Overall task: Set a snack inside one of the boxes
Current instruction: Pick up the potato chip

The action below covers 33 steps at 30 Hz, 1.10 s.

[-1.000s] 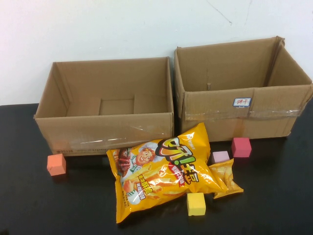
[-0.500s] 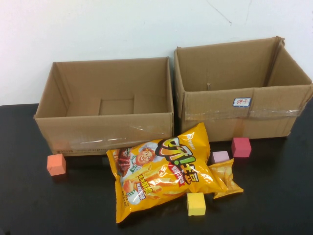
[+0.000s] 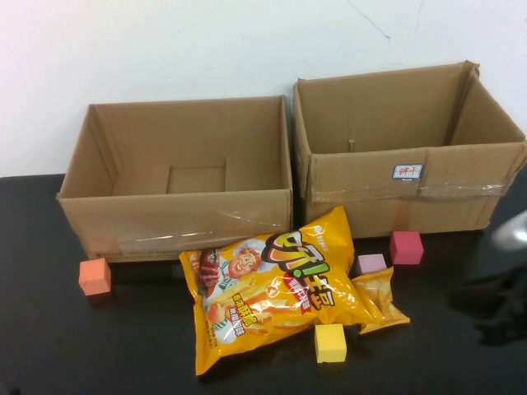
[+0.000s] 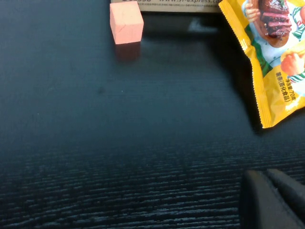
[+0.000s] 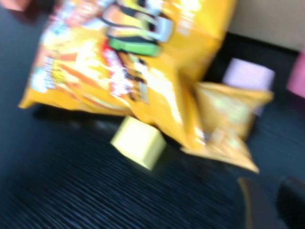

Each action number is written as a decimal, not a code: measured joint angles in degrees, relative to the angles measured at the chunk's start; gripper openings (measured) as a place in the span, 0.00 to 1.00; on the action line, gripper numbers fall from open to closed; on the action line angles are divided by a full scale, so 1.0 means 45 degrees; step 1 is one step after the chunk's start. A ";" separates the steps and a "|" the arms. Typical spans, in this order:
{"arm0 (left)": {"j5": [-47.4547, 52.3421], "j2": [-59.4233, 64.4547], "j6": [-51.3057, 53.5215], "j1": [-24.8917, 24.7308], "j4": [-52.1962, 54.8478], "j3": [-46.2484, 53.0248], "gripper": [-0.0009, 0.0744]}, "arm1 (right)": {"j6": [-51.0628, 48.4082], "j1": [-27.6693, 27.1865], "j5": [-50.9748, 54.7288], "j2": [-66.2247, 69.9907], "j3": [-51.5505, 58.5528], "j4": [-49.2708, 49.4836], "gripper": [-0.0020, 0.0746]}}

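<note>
A large yellow snack bag point(image 3: 276, 284) lies flat on the black table in front of the two boxes. A small yellow snack bag point(image 3: 380, 300) lies against its right end. The left cardboard box point(image 3: 177, 218) and the right cardboard box point(image 3: 408, 193) stand open at the back. My right gripper point(image 3: 494, 304) comes in blurred at the right edge, right of the small bag. In the right wrist view its gripper point(image 5: 269, 188) is open and empty, near the small bag point(image 5: 228, 126) and the large bag point(image 5: 128, 52). My left gripper point(image 4: 269, 174) is shut and empty, high over bare table, with the large bag's corner point(image 4: 274, 62) ahead; it is out of the high view.
Foam cubes lie on the table: an orange one point(image 3: 95, 276) at the left, a yellow one point(image 3: 330, 342) in front of the bags, a pale pink one point(image 3: 371, 263) and a magenta one point(image 3: 406, 247) before the right box. The orange cube point(image 4: 126, 21) shows in the left wrist view.
My right arm has come into the high view at the right edge, moving in blurred. The bags, cubes and boxes have not moved.
</note>
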 joint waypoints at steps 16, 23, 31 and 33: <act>-0.0121 0.0000 0.0007 0.0000 -0.0019 0.0000 0.01 | -0.2309 0.2830 -0.0822 0.6788 -0.4847 0.3396 0.92; -0.0176 0.0000 0.0007 0.0000 -0.0019 0.0078 0.01 | -0.2309 0.2968 0.0057 0.8873 -0.6570 0.3861 0.93; -0.0347 0.0000 0.0007 0.0000 -0.0019 0.0103 0.01 | -0.2309 0.2996 0.0001 0.9803 -0.6917 0.4081 0.91; -0.0379 0.0000 0.0007 0.0000 -0.0019 0.0103 0.01 | -0.2309 0.2996 0.0055 0.9884 -0.6943 0.4091 0.82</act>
